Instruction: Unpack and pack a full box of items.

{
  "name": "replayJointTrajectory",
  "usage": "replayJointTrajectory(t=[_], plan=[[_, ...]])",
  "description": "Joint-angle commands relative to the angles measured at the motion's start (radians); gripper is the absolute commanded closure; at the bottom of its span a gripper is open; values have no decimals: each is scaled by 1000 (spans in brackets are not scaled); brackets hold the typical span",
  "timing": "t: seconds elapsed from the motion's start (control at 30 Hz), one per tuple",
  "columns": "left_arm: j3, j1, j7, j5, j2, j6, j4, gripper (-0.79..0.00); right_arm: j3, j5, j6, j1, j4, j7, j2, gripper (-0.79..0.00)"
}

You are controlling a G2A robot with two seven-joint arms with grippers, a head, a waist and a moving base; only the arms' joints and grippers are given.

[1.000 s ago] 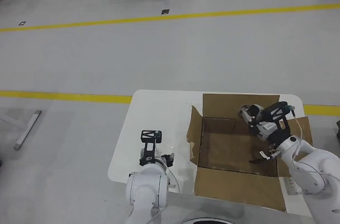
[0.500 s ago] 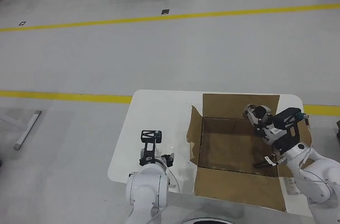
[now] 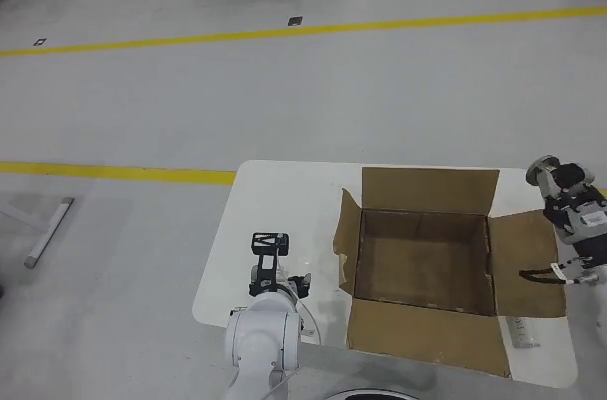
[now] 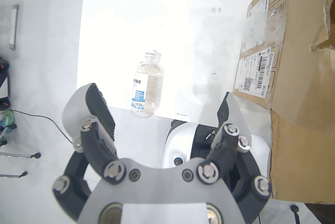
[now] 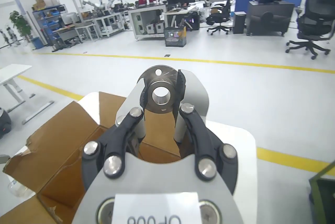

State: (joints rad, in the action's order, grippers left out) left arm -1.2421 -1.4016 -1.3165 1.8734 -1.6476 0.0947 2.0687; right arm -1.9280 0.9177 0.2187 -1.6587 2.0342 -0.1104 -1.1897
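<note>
Inside the right pincer point(image 5: 161, 81) a metal flange point(image 5: 159, 102) sits clamped.

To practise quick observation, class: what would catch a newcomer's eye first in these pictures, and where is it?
The big open cardboard box on the white table stands out first; its inside looks empty from above. Next, the right gripper holds a shiny metal ring up beyond the box's right flap. The open left gripper faces a clear bottle on the table.
</note>
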Motion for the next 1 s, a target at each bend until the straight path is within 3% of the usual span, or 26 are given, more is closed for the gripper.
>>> replayJointTrajectory(t=[0.0, 0.2, 0.4, 0.97], plan=[[0, 0, 0, 0, 0, 0, 0, -785, -57, -1, -25, -28, -17, -28, 1, 0], [0, 0, 0, 0, 0, 0, 0, -785, -155, -1, -113, -77, -96, -149, 3, 0], [0, 0, 0, 0, 0, 0, 0, -785, -177, 54, -141, -120, -135, -263, 6, 0], [0, 0, 0, 0, 0, 0, 0, -785, -71, 264, -33, -103, -233, -496, 23, 0]])
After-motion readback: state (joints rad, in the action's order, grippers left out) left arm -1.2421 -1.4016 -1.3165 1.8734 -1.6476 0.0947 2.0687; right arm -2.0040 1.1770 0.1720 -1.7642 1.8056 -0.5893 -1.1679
